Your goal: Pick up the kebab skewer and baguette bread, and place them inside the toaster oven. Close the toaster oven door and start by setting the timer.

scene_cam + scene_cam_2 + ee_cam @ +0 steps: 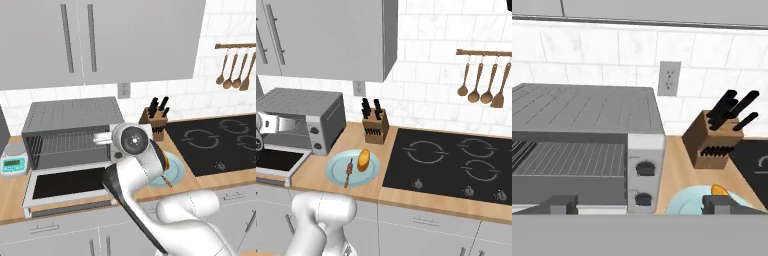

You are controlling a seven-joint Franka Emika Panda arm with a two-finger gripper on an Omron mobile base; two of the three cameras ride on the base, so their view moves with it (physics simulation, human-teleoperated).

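The kebab skewer (349,171) and the golden baguette bread (363,160) lie side by side on a round light blue plate (336,172), right of the toaster oven (303,112). The toaster oven door (276,161) hangs open, dropped flat toward the counter's front, and wire racks (572,157) show inside. My gripper (639,205) hovers in front of the oven's right part, above the open door, facing the back wall. Its fingertips (562,204) stand wide apart with nothing between them. Two round knobs (644,168) sit on the oven's right panel. An end of the baguette (719,190) peeks over the plate.
A wooden knife block (375,127) stands just behind the plate. The black cooktop (456,160) lies to the right, with wooden spoons (481,80) hung above. A small white scale (12,162) sits left of the oven. Wall cabinets (100,40) hang overhead.
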